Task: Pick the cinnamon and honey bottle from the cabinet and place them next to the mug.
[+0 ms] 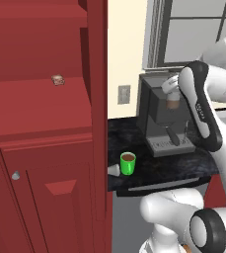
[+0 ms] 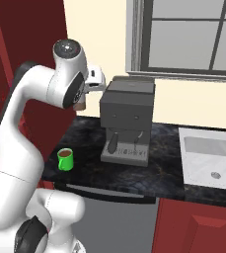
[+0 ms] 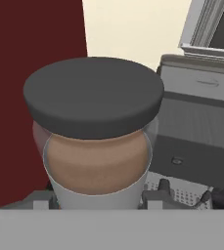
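Observation:
My gripper [image 3: 100, 196] is shut on the cinnamon [image 3: 96, 146], a brown jar with a dark grey cap, and holds it upright in the air. In the left base view the cinnamon [image 1: 172, 103] hangs under the gripper [image 1: 172, 98] in front of the coffee machine. In the right base view the cinnamon [image 2: 80, 105] is above the counter, to the right of and well above the mug [image 2: 65, 159]. The green mug [image 1: 128, 163] stands near the counter's front edge, beside the dark red cabinet [image 1: 45, 133]. The honey bottle is out of view.
A grey coffee machine [image 2: 127, 121] stands at the back of the black counter [image 2: 114, 175]. A sink [image 2: 210, 158] lies to the right. A small pinkish-brown lump [image 1: 58, 79] rests on the cabinet shelf. A small grey object [image 1: 113, 170] lies left of the mug.

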Controlling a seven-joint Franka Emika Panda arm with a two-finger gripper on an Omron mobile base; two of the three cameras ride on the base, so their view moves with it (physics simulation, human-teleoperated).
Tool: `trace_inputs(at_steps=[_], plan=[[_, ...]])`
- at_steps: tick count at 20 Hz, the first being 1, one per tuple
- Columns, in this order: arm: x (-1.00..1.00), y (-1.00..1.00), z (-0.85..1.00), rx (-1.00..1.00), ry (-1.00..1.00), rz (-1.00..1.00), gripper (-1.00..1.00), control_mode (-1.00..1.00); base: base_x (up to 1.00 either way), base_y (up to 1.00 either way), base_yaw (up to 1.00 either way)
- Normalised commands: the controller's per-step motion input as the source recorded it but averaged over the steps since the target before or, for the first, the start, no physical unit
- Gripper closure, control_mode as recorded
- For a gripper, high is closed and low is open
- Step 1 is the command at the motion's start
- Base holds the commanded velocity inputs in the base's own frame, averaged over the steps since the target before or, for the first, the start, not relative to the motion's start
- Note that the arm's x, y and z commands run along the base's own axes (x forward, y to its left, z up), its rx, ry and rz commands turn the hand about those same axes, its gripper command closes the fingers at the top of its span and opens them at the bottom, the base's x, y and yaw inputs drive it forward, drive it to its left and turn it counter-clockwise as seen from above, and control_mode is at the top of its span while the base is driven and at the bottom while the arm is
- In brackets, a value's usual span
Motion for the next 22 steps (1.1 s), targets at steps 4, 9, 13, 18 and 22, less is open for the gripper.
trace_inputs(at_steps=[4, 9, 13, 18, 22], plan=[[0.07, 0.00, -0.65, -0.15, 0.00, 0.08, 1.00, -1.00, 0.00, 0.00, 0.00], [0.00, -0.02, -0.64, -0.10, -0.05, 0.01, 1.00, -1.00, 0.00, 0.00, 0.00], [0.00, 0.00, -0.81, -0.03, -0.15, 0.00, 1.00, -1.00, 0.00, 0.00, 0.00], [0.00, 0.01, -0.84, -0.01, -0.11, 0.00, 1.00, -1.00, 0.00, 0.00, 0.00], [0.00, 0.11, -0.70, 0.00, 0.00, 0.01, 1.00, -1.00, 0.00, 0.00, 0.00]])
